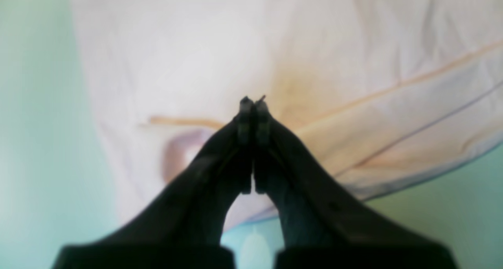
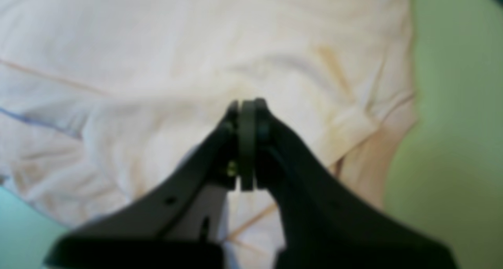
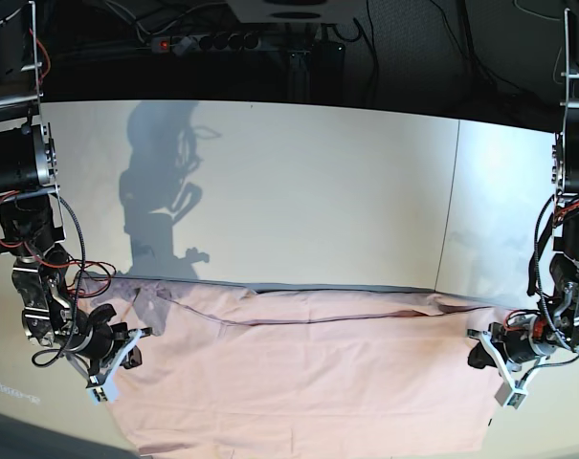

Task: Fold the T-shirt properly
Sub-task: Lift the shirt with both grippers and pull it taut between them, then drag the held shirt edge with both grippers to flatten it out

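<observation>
So the shirt (image 3: 299,382) is spread along the near edge of the bench (image 3: 327,191), pale pink plain side up, running off the bottom of the base view. The strip along its far side is bunched and wavy, with a seam line running most of the way across. Left gripper (image 1: 253,102) is over the right-hand end of it in the base view, right gripper (image 2: 247,104) over the other end. Both sets of jaws are together, and I can't make out whether any cloth is pinched in either one.

What could bite here, imo: either gripper could have nipped just the top layer, because the cloth overlaps in loose folds under both hands. Then one layer slides and the one beneath stays put. Also, if only one side holds, the shirt would get dragged round crooked. Pushing down with closed tips could plough in fresh creases too. And that far strip looks uneven, more rumpled near the right gripper, so any fold built on it would probably come out lopsided. I'd smooth it and square the corners first.

Containers: none that I can spot, no box or basket, so nothing's inside anything. Whether either gripper has hold of the shirt, I can't tell.
</observation>
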`<state>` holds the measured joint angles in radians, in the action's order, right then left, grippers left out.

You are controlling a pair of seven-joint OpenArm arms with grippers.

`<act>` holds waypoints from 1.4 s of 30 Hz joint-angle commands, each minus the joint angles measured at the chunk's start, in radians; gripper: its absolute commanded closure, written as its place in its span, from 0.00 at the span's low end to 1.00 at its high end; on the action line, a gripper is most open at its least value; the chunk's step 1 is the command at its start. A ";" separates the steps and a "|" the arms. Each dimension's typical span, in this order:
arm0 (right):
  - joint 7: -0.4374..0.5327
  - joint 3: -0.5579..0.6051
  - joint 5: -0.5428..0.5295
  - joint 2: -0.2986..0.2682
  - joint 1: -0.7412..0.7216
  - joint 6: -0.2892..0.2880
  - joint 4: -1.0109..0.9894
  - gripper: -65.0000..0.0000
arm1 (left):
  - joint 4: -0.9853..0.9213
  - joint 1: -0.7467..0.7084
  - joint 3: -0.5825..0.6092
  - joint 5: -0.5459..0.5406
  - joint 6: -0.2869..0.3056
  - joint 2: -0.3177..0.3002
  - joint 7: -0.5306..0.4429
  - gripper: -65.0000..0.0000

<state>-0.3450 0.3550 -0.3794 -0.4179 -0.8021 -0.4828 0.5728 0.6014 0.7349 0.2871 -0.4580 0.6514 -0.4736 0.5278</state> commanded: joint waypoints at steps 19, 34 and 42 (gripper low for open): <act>0.067 -0.009 0.050 -0.006 0.134 -0.053 -0.040 1.00 | -0.179 -0.005 -0.005 0.194 -0.110 0.041 -0.042 1.00; -0.255 -0.249 -0.159 -0.032 0.192 -0.067 -0.009 1.00 | 0.016 -0.187 -0.005 0.117 -0.053 -0.052 0.132 1.00; -0.262 -0.368 -0.190 -0.080 0.446 -0.067 0.209 1.00 | 0.225 -0.375 -0.005 0.032 -0.056 -0.117 0.188 1.00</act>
<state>-0.5354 -0.0120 -0.6342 -0.4751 -0.3603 -0.4984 0.7906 0.8421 0.3805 0.2733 -0.4973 0.5953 -0.5816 0.5728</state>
